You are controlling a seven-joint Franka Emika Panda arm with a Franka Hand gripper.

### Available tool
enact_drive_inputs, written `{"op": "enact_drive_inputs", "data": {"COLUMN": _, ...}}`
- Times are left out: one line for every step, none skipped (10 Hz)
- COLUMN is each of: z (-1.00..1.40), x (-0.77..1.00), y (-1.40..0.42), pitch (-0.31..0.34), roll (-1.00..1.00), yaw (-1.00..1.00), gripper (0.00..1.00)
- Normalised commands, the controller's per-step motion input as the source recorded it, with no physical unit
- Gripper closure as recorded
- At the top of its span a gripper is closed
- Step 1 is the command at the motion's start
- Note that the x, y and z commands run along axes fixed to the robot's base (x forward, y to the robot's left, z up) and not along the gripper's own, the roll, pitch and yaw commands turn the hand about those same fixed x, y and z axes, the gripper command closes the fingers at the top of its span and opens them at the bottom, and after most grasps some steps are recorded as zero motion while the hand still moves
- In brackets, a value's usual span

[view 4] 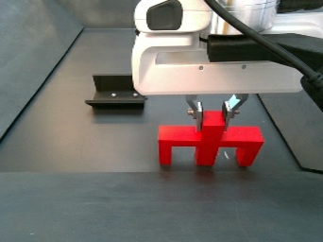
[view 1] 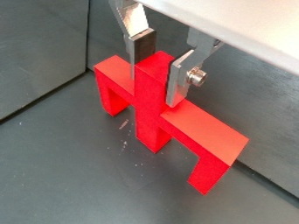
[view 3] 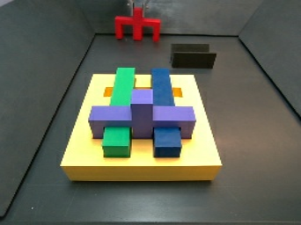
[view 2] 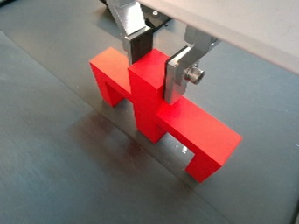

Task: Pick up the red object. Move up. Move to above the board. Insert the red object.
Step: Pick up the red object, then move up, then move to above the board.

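Red arch block (view 1: 163, 118) sits on the dark floor right beneath us in both wrist views, legs down, its central stem rising between our gripper (view 1: 160, 70) fingers. The silver plates with dark pads flank the stem on either side; whether they already press on it or leave a thin gap we cannot tell, and the legs appear to rest on the floor.

We judge the piece rigid and light, probably plastic or painted wood, with smooth matte faces and crisp square edges. The stem is the natural place to hold: flat parallel sides that suit the pads, centred over the bar so the block should hang level. Smooth faces could slip under a weak squeeze.

Farther off, in a side view, the fixture (view 4: 113, 92), a dark L-shaped bracket, stands near the wall, well apart from the block.

Farthest from the block (view 3: 139, 26) lies the yellow board (view 3: 83, 145), a flat rectangular slab carrying green, blue and purple blocks (view 3: 141, 114) with hard glossy-looking faces, stacked crosswise.
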Motion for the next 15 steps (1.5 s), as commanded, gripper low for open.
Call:
{"op": "enact_drive_inputs", "data": {"z": 0.0, "x": 0.0, "y": 0.0, "pitch": 0.0, "roll": 0.0, "yaw": 0.0, "gripper": 1.0}}
{"op": "enact_drive_inputs", "data": {"z": 0.0, "x": 0.0, "y": 0.0, "pitch": 0.0, "roll": 0.0, "yaw": 0.0, "gripper": 1.0}}
{"op": "enact_drive_inputs", "data": {"z": 0.0, "x": 0.0, "y": 0.0, "pitch": 0.0, "roll": 0.0, "yaw": 0.0, "gripper": 1.0}}
{"op": "enact_drive_inputs", "data": {"z": 0.0, "x": 0.0, "y": 0.0, "pitch": 0.0, "roll": 0.0, "yaw": 0.0, "gripper": 1.0}}
{"op": "enact_drive_inputs", "data": {"z": 0.0, "x": 0.0, "y": 0.0, "pitch": 0.0, "roll": 0.0, "yaw": 0.0, "gripper": 1.0}}
{"op": "enact_drive_inputs", "data": {"z": 0.83, "x": 0.0, "y": 0.0, "pitch": 0.0, "roll": 0.0, "yaw": 0.0, "gripper": 1.0}}
{"op": "enact_drive_inputs", "data": {"z": 0.78, "x": -0.04, "y": 0.03, "pitch": 0.026, "roll": 0.0, "yaw": 0.06, "gripper": 1.0}}
{"op": "enact_drive_inputs", "data": {"z": 0.54, "x": -0.04, "y": 0.02, "pitch": 0.045, "roll": 0.02, "yaw": 0.05, "gripper": 1.0}}
{"op": "enact_drive_inputs", "data": {"z": 0.26, "x": -0.01, "y": 0.02, "pitch": 0.038, "roll": 0.05, "yaw": 0.04, "gripper": 1.0}}
{"op": "enact_drive_inputs", "data": {"z": 1.4, "x": 0.0, "y": 0.0, "pitch": 0.0, "roll": 0.0, "yaw": 0.0, "gripper": 1.0}}
{"op": "enact_drive_inputs", "data": {"z": 1.4, "x": -0.01, "y": 0.0, "pitch": 0.004, "roll": -0.01, "yaw": -0.01, "gripper": 1.0}}
{"op": "enact_drive_inputs", "data": {"z": 1.4, "x": -0.05, "y": -0.01, "pitch": 0.027, "roll": 0.01, "yaw": 0.0, "gripper": 1.0}}
{"op": "enact_drive_inputs", "data": {"z": 1.4, "x": -0.01, "y": -0.01, "pitch": 0.024, "roll": 0.01, "yaw": 0.0, "gripper": 1.0}}
{"op": "enact_drive_inputs", "data": {"z": 0.83, "x": 0.04, "y": 0.01, "pitch": 0.075, "roll": -0.01, "yaw": 0.0, "gripper": 1.0}}
{"op": "enact_drive_inputs", "data": {"z": 0.49, "x": 0.04, "y": 0.0, "pitch": 0.091, "roll": 0.0, "yaw": -0.01, "gripper": 1.0}}
